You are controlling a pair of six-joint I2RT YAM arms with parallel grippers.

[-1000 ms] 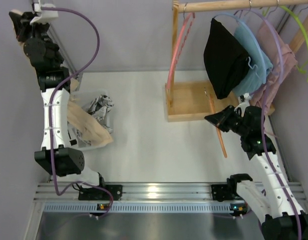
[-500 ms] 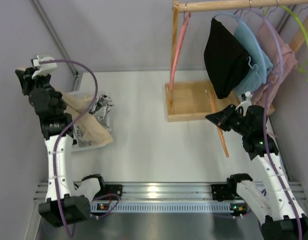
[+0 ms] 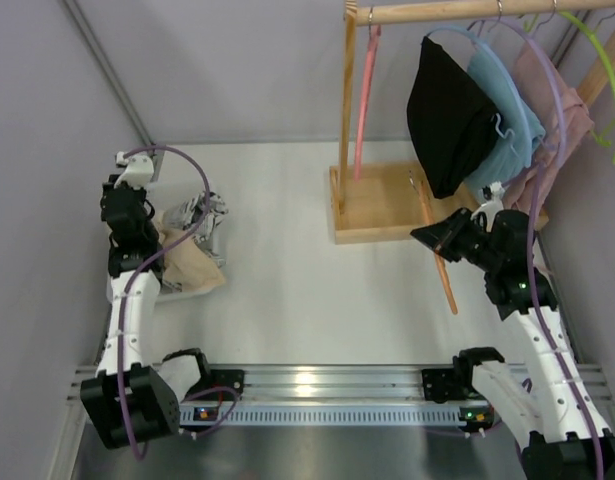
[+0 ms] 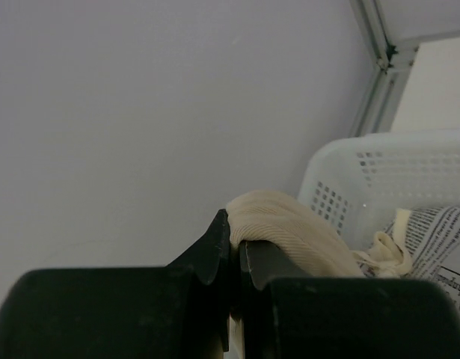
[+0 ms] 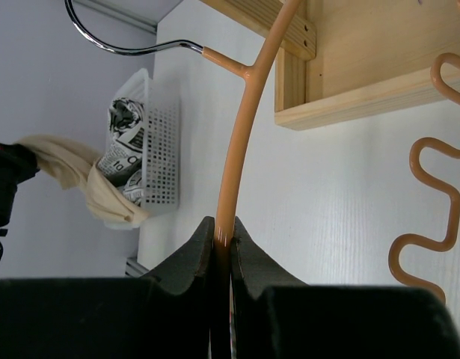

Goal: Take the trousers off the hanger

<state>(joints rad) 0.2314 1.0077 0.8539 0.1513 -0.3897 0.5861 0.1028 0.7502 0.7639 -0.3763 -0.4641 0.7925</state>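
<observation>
Left wrist view: the left tool (image 4: pixel 233 241) is pinched shut on a fold of the cream trousers (image 4: pixel 286 224), held just beside the rim of the white basket (image 4: pixel 394 172) at the left edge of the worktop (image 3: pixel 287 290). Seen from above, the rest of the cloth lies over the basket.

Well apart to the right, the right tool (image 5: pixel 223 241) is clamped tight on the stem of the orange hanger (image 5: pixel 237 142). The hanger is bare and slants down in front of the wooden rack (image 3: pixel 382 205), with no cloth touching it. A black garment (image 3: pixel 447 115) and others hang from the rail behind it.

With trousers and hanger at opposite sides of the worktop, the separation itself appears done, and the step in hand looks like putting the trousers away. The next move likely calls for the left tool to come over the basket's opening and let go, so the cloth falls inside and not across the rim. The right tool then has only the empty hanger to set down.
</observation>
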